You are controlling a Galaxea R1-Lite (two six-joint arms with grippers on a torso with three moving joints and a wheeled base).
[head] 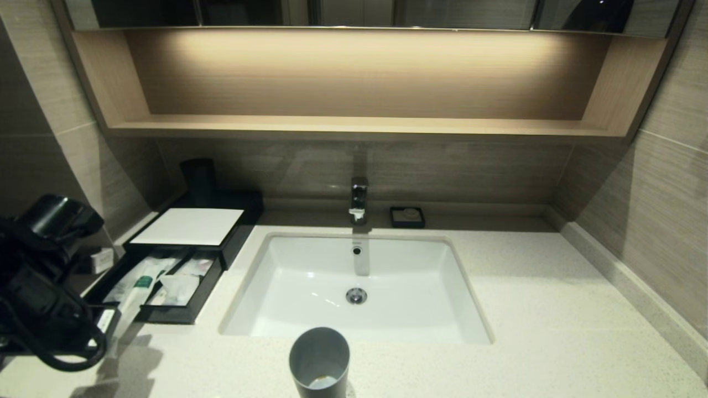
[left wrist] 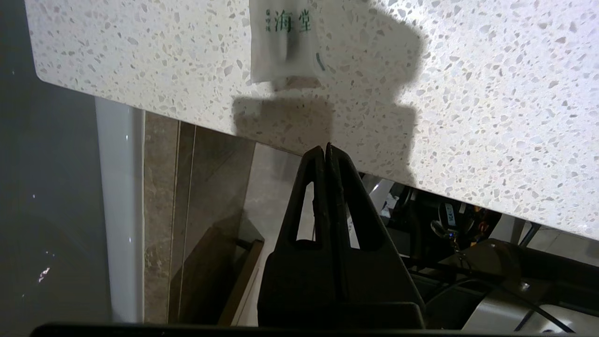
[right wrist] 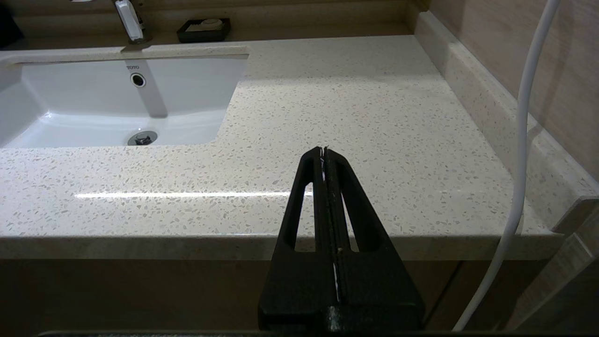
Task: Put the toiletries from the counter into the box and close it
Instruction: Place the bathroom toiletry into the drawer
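The left gripper [left wrist: 325,149], fingers pressed together and empty, is hovering past the counter [left wrist: 468,117] edge. A packet [left wrist: 285,42] is overhanging the open drawer [head: 166,315], risking jamming.

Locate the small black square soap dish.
In the head view, the small black square soap dish sits on the counter ledge behind the white sink basin, just right of the chrome faucet.
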